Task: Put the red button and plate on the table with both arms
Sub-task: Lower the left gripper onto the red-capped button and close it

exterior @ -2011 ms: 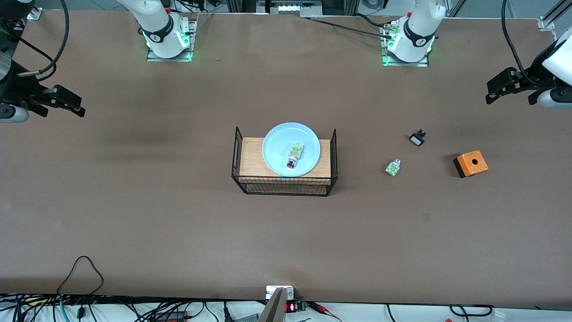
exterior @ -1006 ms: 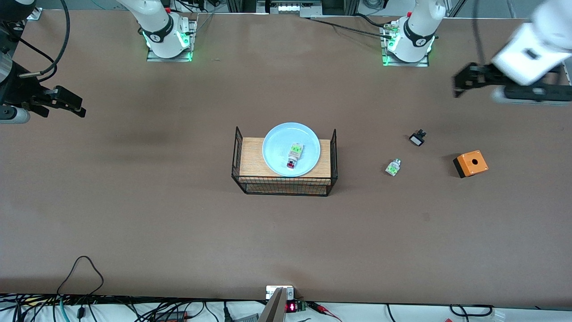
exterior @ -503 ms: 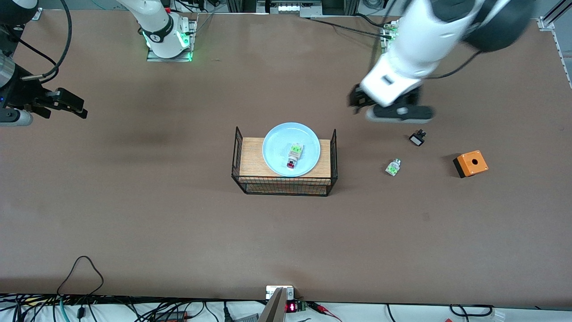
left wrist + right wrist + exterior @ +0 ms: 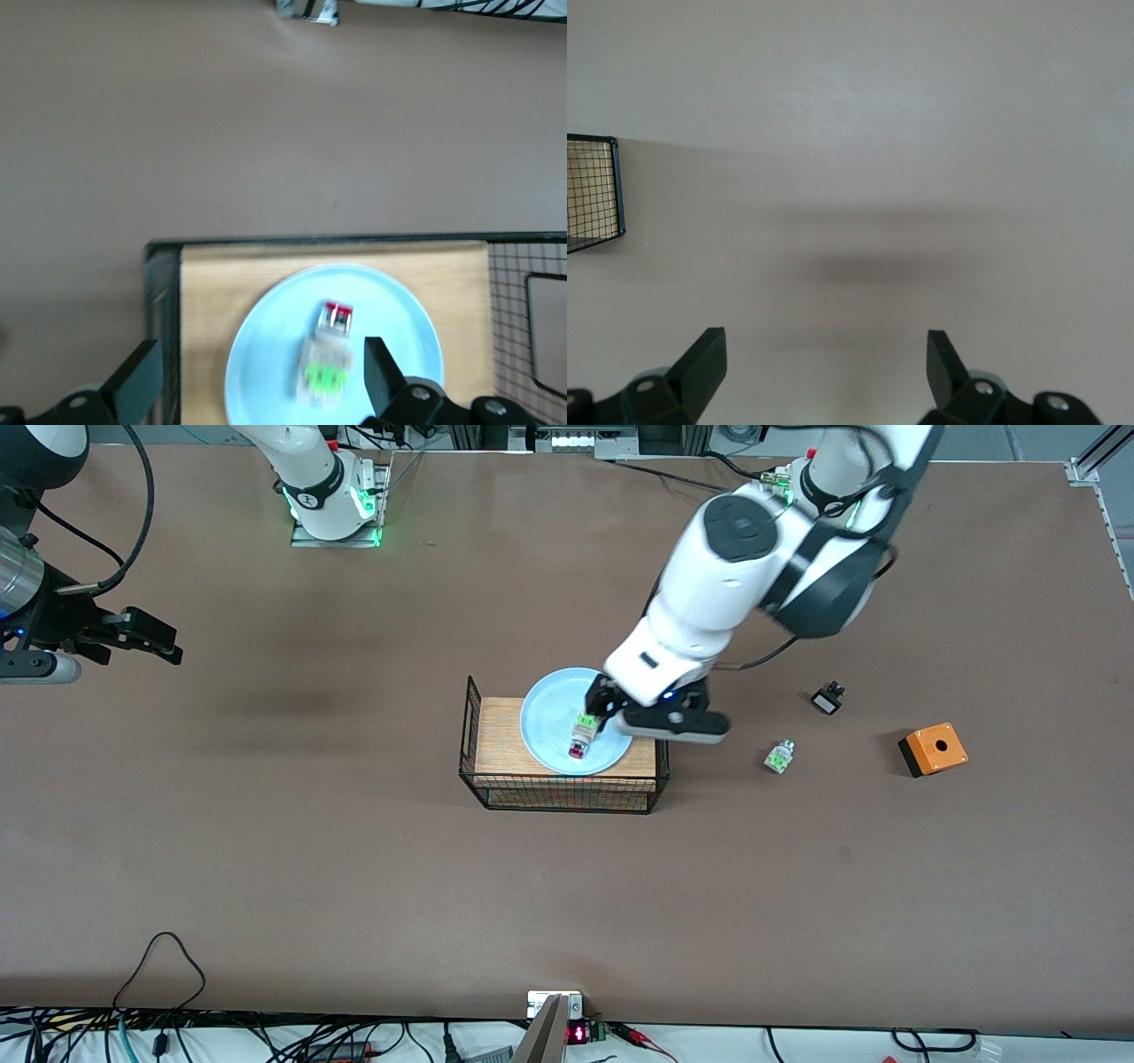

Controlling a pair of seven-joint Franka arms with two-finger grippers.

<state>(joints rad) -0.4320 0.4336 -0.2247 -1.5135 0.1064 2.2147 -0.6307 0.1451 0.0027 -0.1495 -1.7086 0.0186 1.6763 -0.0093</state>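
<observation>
The pale blue plate sits on the wood top of a black wire rack in the middle of the table. The red button lies in the plate, its red cap toward the front camera. My left gripper is open and hovers over the plate, still high above the button. In the left wrist view the button lies on the plate between the open fingertips. My right gripper is open and empty over bare table at the right arm's end; its wrist view shows the open fingertips.
A green-white piece without a red cap, a small black-and-white button and an orange box lie on the table toward the left arm's end. The rack's raised wire sides flank the plate. A rack corner shows in the right wrist view.
My left arm swung in from the left arm's end of the table to over the plate and button. My right gripper drifted slightly toward the rack. The plate and button have not moved.
</observation>
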